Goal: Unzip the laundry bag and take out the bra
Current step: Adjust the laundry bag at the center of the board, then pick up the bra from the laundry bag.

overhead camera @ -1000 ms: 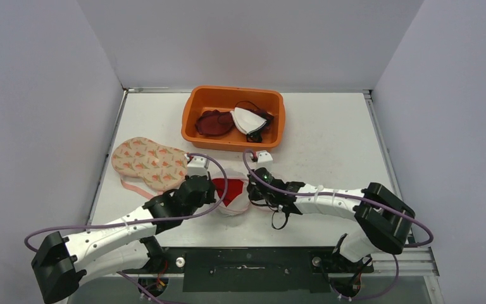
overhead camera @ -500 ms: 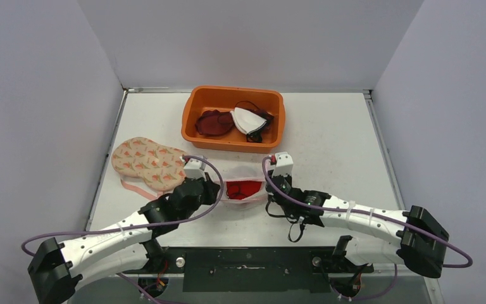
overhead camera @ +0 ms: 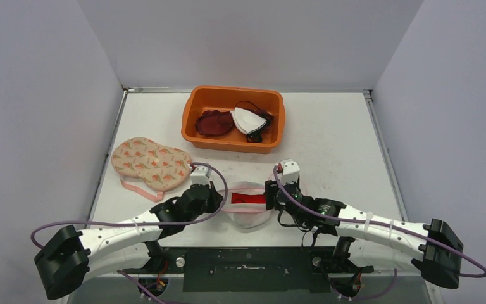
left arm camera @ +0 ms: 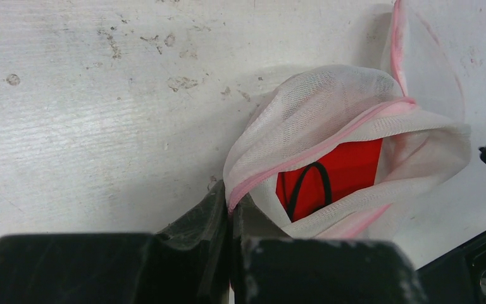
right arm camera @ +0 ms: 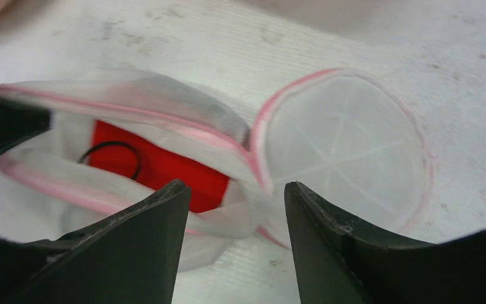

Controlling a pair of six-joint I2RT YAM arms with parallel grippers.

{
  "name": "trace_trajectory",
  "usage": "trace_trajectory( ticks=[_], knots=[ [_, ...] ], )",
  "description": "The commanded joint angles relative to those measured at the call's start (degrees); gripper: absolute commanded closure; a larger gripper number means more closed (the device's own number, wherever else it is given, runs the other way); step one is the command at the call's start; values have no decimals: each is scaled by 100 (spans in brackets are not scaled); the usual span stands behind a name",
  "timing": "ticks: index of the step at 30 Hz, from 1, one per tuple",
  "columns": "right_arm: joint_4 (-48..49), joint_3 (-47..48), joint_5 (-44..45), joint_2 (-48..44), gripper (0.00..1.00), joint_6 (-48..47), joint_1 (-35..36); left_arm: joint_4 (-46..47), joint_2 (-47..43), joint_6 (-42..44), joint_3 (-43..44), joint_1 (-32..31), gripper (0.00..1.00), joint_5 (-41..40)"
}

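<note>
Bra lies inside laundry bag between left claw, clamped on its rim, and parted right claw.

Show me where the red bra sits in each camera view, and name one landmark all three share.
Top external: red bra inside the open laundry bag, just below the picture's centre.
Left wrist: red bra right of centre, in the bag's mouth.
Right wrist: red bra left of centre, behind the mesh flap.
Shared landmark: the pink zipper edge framing it.
</note>
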Motion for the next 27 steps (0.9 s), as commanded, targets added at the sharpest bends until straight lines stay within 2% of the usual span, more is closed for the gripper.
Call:
trace_trajectory(
  ticks=[1,6,9,12,18,23,27],
  knots=[
    [768,379,-1194,-186,43,-530,180,451,66,-116,266,18,100,151],
    [1354,695,-1667,760,57,-787,371,455,220,-268,441,7,100,251],
    [1750,865,-1840,1377,60,-902,431,441,307,-326,552,11,100,282],
    [1922,1035,-1723,1942,59,-906,424,402,363,-305,696,10,100,281],
    [2150,1064,-1136,2661,47,-752,396,278,568,-259,812,6,100,283],
    [2188,780,-1249,2661,49,-783,439,157,611,-258,728,14,100,150],
    [2374,333,-1922,2287,52,-971,449,117,593,-212,690,36,100,42]
  ],
)
